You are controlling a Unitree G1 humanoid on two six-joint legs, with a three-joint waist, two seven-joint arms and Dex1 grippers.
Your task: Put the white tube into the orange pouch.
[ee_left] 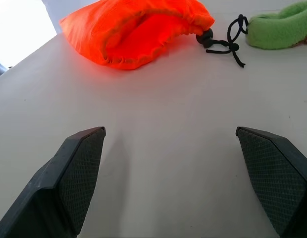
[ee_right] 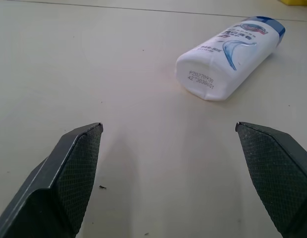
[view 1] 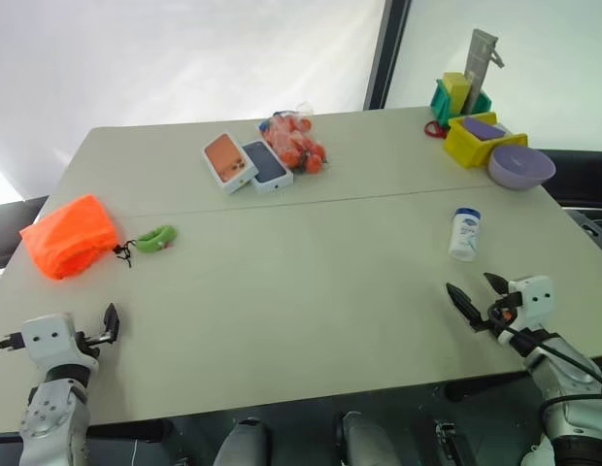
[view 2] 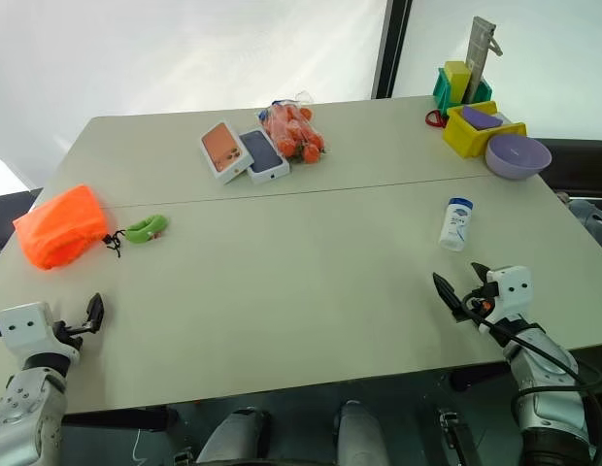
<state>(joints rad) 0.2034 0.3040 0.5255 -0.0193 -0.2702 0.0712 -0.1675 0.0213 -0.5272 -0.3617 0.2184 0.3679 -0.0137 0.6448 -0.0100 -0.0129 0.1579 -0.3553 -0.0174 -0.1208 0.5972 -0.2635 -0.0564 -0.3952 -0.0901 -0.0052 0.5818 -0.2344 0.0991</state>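
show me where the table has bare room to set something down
Widest bare stretch: the middle, between the orange pouch and the white tube. Crowded at the far edge: phone boxes, bag of orange balls, bins.

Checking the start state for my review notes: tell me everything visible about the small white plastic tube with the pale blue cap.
The small white plastic tube with a pale blue cap lies flat on the pale tabletop, blue swirl print facing up, flat end with a printed code toward the open right gripper. Nothing touches it but the table.
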